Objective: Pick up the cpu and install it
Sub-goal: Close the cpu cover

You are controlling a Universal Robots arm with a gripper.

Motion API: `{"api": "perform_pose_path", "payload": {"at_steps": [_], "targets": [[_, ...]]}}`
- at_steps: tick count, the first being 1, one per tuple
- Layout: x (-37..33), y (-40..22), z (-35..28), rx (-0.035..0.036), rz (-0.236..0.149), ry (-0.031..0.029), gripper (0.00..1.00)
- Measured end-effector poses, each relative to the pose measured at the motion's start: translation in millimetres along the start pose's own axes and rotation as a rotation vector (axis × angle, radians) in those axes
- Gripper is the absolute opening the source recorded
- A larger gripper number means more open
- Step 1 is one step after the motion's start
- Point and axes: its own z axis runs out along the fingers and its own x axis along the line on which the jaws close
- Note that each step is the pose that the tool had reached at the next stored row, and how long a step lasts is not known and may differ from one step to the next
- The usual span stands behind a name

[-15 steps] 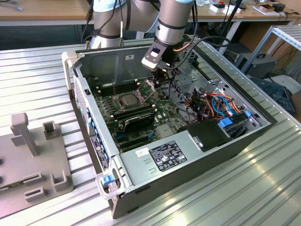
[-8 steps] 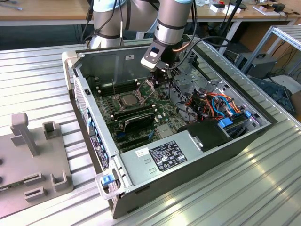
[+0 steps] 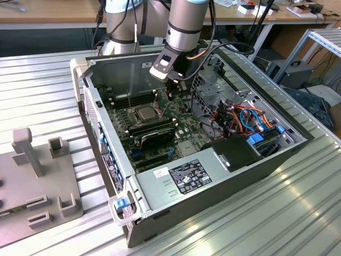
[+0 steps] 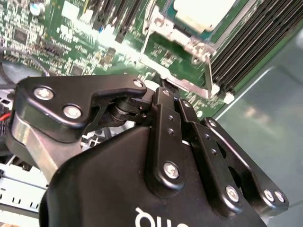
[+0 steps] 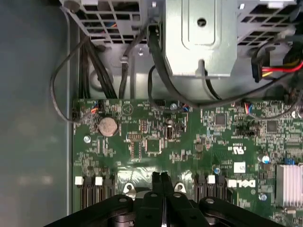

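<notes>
Gripper (image 5: pixel 161 177) sits nearest in the first wrist view, black fingers (image 5: pixel 155 182) pressed together with nothing between them. cpu (image 3: pixel 146 112), dull silver top, lies in the socket on the green motherboard (image 3: pixel 184 132); in the second wrist view the cpu (image 4: pixel 203 12) has the metal frame (image 4: pixel 189 43) along its edge. In the exterior view the gripper (image 3: pixel 171 96) hangs above the board, just to the exterior view's right of the cpu, not touching it. Long black card (image 3: pixel 154 134) lies just beside the socket. Open computer case (image 3: pixel 96 109) rests on a ribbed metal table (image 3: pixel 298 213).

Bright, even light with soft shadows; glare whitens the cpu (image 4: pixel 201 12).
</notes>
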Motion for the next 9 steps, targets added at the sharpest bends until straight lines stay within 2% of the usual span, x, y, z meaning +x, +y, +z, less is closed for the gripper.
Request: {"api": "perform_pose_path", "payload": {"at_steps": [1,2,9], "targets": [[0.0,-2.6,-0.1,-0.0003,0.0,0.0,0.11],[0.0,-8.4,-0.3,-0.0011,0.0,0.0001,0.11],[0.0,-30.8,-1.1,-0.0061,0.0,0.0001,0.11]]}}
